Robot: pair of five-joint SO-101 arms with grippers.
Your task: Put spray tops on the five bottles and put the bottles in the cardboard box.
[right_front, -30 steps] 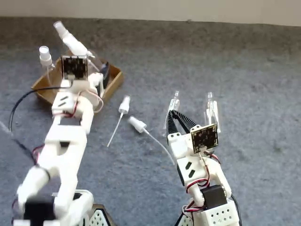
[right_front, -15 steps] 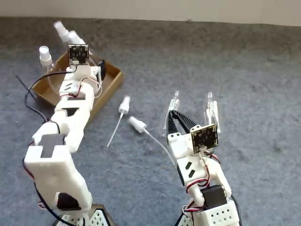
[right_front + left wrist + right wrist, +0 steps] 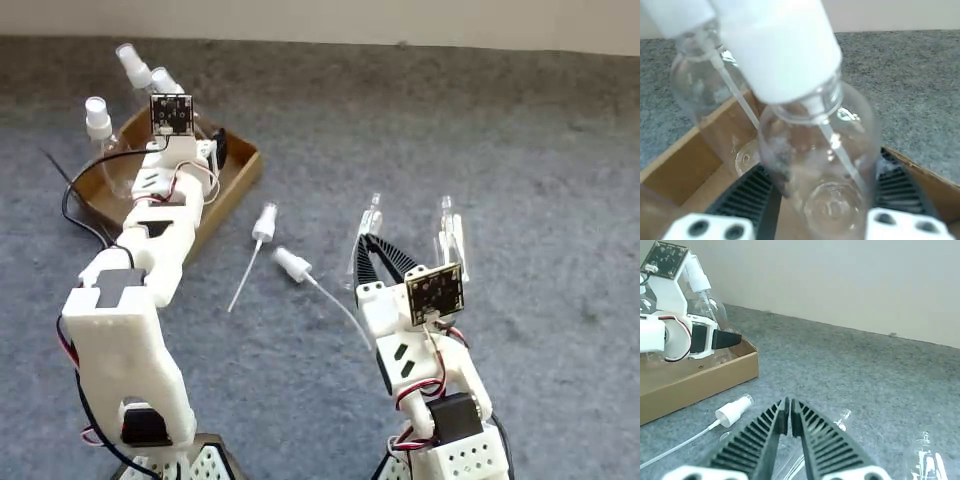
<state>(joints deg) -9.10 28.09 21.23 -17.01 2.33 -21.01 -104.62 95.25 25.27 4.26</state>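
A capped bottle [image 3: 820,150] is pinched between the jaws of the left gripper [image 3: 822,162], one ribbed jaw pressed to each side of its clear body. It is held tilted above the inside of the box [image 3: 235,180], with its white spray top toward the wrist camera and its dip tube visible through the plastic. A second capped bottle [image 3: 97,120] is seen upright at the box's left side, and a third [image 3: 130,62] is seen leaning at the box's far edge. Whether the third rests fully inside the box cannot be told, as its body is hidden behind the left arm. Two loose spray tops [image 3: 265,222] [image 3: 292,263] are laid on the carpet [image 3: 520,130] just outside the box, between the box and the right gripper [image 3: 789,405], each with its thin tube stretched out. The right gripper is placed well apart from the box, well above the carpet, with its jaws pressed together and nothing between them. Two bare bottles are laid on the carpet on that side, well away from the box. One [image 3: 368,228] is just beside the right gripper's fingers, and the other [image 3: 448,235] is farther from the box.
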